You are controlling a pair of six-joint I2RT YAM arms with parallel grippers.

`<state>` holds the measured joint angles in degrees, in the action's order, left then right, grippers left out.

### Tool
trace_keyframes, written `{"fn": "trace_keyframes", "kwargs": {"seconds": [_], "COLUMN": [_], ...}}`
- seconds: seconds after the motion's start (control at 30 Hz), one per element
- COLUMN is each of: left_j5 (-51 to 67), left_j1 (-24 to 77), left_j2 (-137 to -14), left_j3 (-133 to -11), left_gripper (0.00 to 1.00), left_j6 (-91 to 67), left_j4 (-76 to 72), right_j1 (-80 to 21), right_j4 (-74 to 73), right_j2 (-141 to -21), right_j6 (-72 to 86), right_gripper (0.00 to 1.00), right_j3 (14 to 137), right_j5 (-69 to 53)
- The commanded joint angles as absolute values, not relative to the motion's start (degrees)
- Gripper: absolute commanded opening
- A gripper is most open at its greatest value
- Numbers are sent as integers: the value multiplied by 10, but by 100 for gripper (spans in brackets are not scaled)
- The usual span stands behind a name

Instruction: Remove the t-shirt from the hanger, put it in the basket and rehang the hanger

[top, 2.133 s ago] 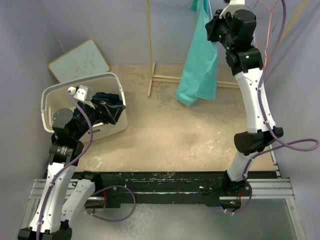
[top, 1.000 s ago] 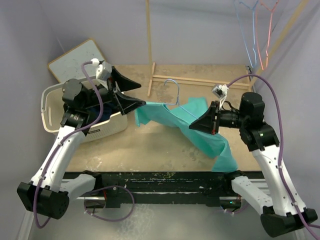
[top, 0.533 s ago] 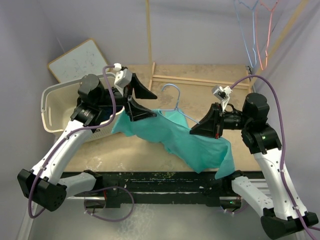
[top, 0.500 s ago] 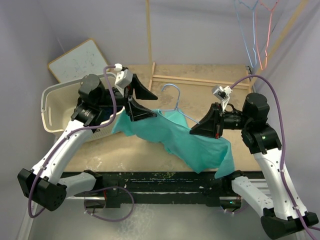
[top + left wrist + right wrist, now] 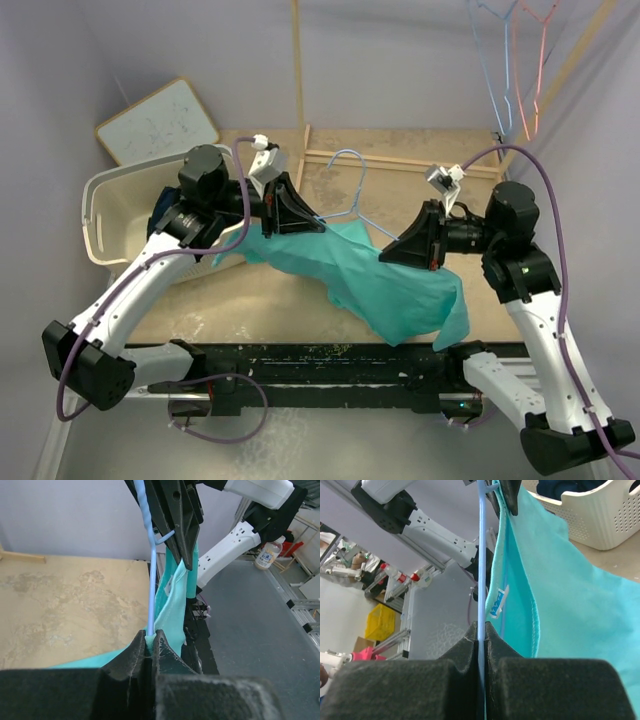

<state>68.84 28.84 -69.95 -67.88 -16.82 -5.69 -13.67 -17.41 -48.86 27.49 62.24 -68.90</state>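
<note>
Both claws were pinched shut on the thin blue hanger (image 5: 152, 580), one at each end. The left claw (image 5: 316, 226) held the wire together with an edge of the green t-shirt (image 5: 390, 290), as far as I could see. The right claw (image 5: 384, 255) gripped the wire and an edge of the cloth at its fingertips. Between them, the t-shirt hung on the hanger and sagged down toward the sandy table (image 5: 250, 300). Behind the left arm stood a white basket (image 5: 92, 215).
</note>
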Motion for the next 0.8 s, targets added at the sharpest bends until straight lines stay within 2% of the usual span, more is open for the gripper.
{"fn": "trace_keyframes", "kwargs": {"seconds": [0.0,0.07,0.1,0.17,0.27,0.4,0.53,0.77], "left_j5": [644,603,571,507,405,305,268,298], "left_j1": [290,290,290,290,290,290,289,290], "left_j2": [-693,-674,-665,-646,-619,-578,-542,-523], "left_j3": [-723,-732,-737,-744,-757,-764,-775,-816], "left_gripper": [0,0,0,0,0,0,0,0], "left_j6": [-107,-64,-48,-19,7,19,26,30], "left_j4": [6,52,78,122,177,211,230,276], "right_j1": [-141,-141,-141,-141,-141,-141,-141,-141], "right_j4": [-166,-266,-301,-350,-358,-354,-356,-325], "right_j2": [-484,-496,-501,-506,-496,-475,-469,-465], "right_j6": [240,171,153,139,139,135,125,108], "right_gripper": [11,37,45,52,55,60,61,63], "right_j3": [671,716,736,769,790,787,772,736], "right_j5": [-668,-578,-529,-409,-273,-163,-127,-122]}}
